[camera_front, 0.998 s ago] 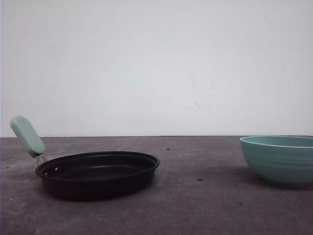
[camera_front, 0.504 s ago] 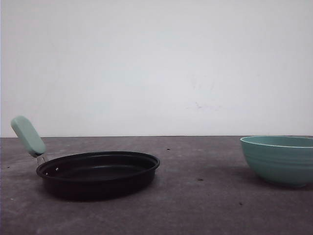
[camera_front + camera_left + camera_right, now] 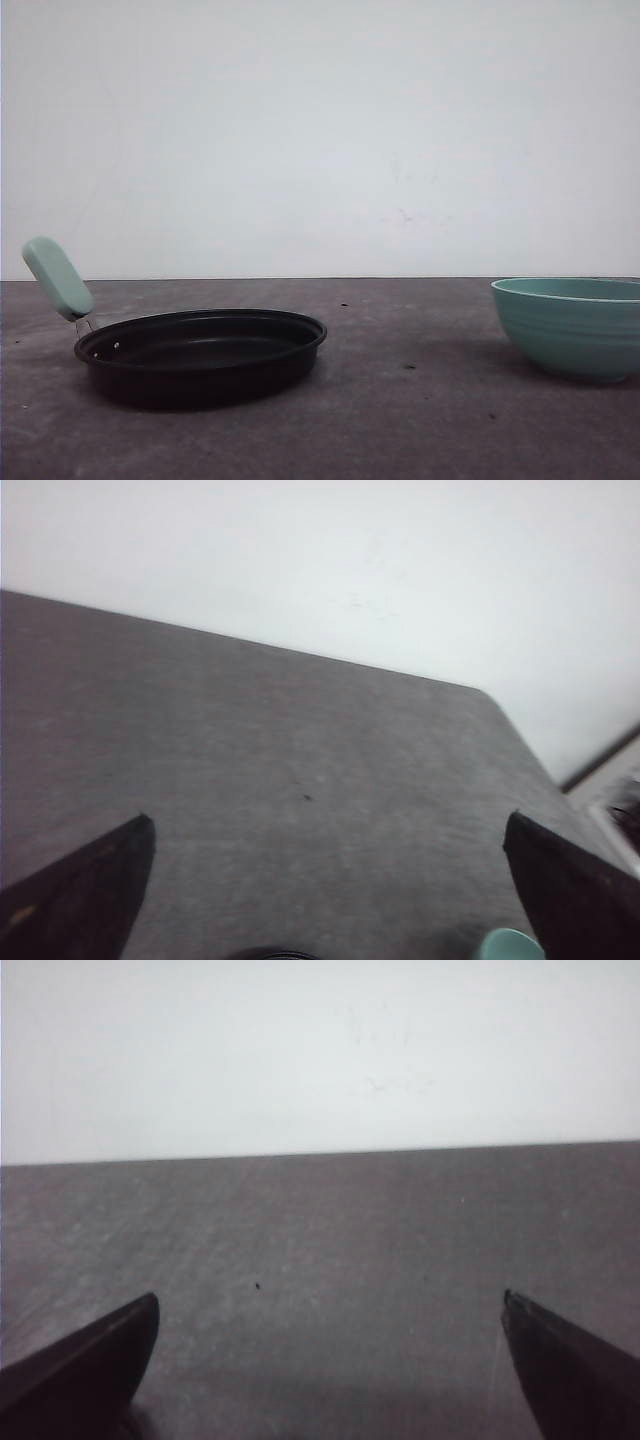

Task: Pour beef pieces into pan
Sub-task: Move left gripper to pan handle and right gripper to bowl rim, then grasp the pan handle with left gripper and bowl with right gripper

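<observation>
- Currently the pan (image 3: 200,355) sits flat on the dark grey desk (image 3: 400,430), seen in the front view; black, shallow, round.
- Its mint-green handle (image 3: 58,278) rises off the pan's rim on a short metal neck, tilted up and away from the bowl.
- Pan interior, as far as the low angle allows, looks bare; the floor of the pan is only partly visible.
- Teal ribbed bowl (image 3: 570,325) stands on the desk well apart from the pan, on the side opposite the handle. Its contents cannot be seen over the rim, so the beef pieces cannot be located.
- Left pincer (image 3: 325,900): two dark fingers (image 3: 75,895) spread wide, nothing between them, above bare desk. A sliver of the teal bowl's rim (image 3: 508,946) shows beside one finger, and a dark curved edge at the frame edge.
- Right pincer (image 3: 330,1370): fingers (image 3: 80,1365) likewise spread wide, holding nothing, over bare desk.
- White wall (image 3: 320,130) stands behind the desk.
</observation>
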